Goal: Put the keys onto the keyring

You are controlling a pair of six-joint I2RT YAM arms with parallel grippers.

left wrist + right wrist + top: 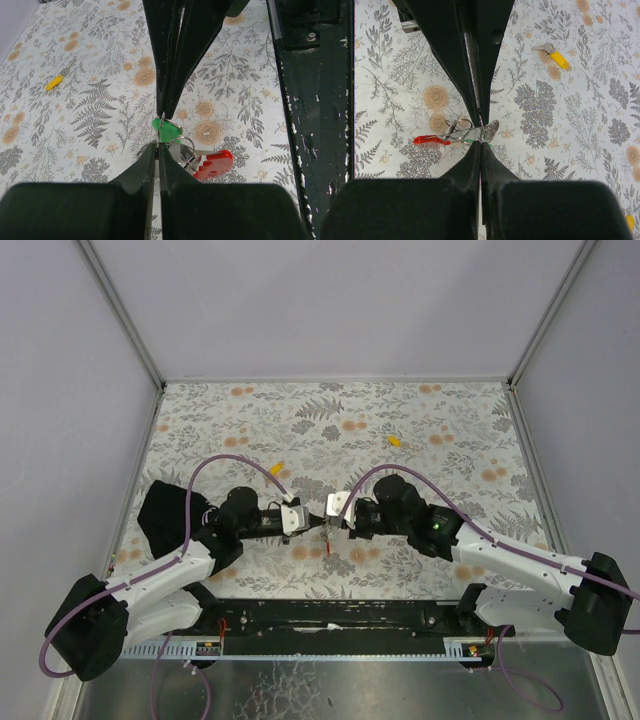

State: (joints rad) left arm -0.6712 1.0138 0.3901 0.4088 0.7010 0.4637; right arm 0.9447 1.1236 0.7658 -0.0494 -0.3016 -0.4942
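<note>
Green key (169,131), red keyring (215,164), floral table (75,150)

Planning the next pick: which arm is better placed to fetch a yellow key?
Left, probably. A yellow key lies just beyond the left gripper; the other yellow key sits farther from the right gripper. Both are shut at the keyring now.

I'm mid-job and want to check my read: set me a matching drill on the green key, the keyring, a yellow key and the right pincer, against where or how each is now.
Things:
1 green key
2 keyring
3 yellow key
4 right pincer

Places or states:
a lies alone on the flowered cloth
b shut, tip to tip with the left pincer
c its red tab sticks out beside the tips
d sits right between the facing tips

Pairs: 1-d, 2-c, 3-a, 4-b
</note>
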